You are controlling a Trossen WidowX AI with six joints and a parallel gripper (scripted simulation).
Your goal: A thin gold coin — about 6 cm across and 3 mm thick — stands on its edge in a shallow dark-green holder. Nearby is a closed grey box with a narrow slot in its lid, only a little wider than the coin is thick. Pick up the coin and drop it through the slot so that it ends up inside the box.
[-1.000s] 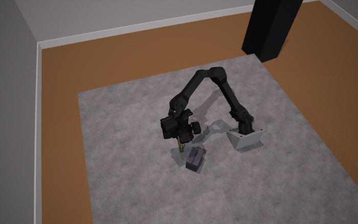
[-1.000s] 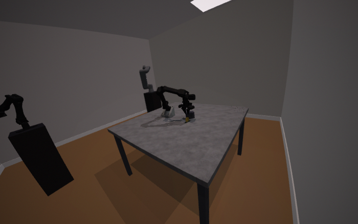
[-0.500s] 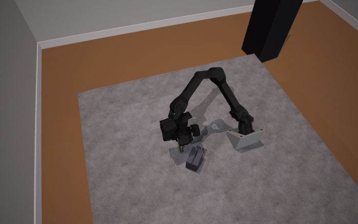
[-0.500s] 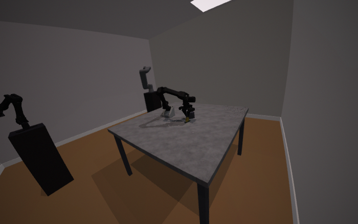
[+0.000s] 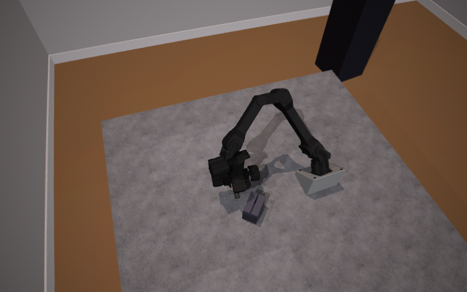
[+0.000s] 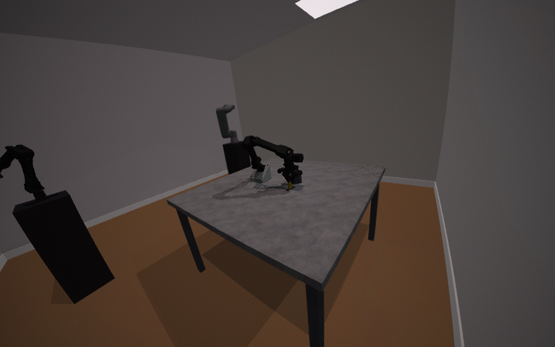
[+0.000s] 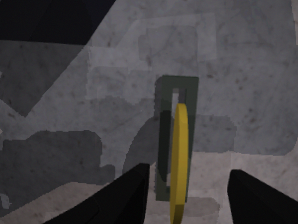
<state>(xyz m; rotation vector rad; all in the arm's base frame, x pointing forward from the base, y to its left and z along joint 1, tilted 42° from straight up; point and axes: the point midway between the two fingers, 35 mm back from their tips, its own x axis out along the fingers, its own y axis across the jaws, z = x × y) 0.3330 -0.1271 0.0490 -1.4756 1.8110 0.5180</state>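
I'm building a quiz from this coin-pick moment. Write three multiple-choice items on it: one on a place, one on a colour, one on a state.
1. Where does the thin gold coin stand?
A. In the shallow dark-green holder
B. On the grey slotted box
C. On the brown floor

2. What colour is the block under the arm's foot?
A. Gold
B. Light grey
C. Dark green

3. How is the black parallel-jaw gripper?
A. Shut on the coin
B. Partly open, one finger to each side of the coin
C. Shut on the box

Answers: 1 A, the wrist view shows the coin upright in the green slot. 2 B, the base block is light grey. 3 B, gaps show between the fingers and the coin.
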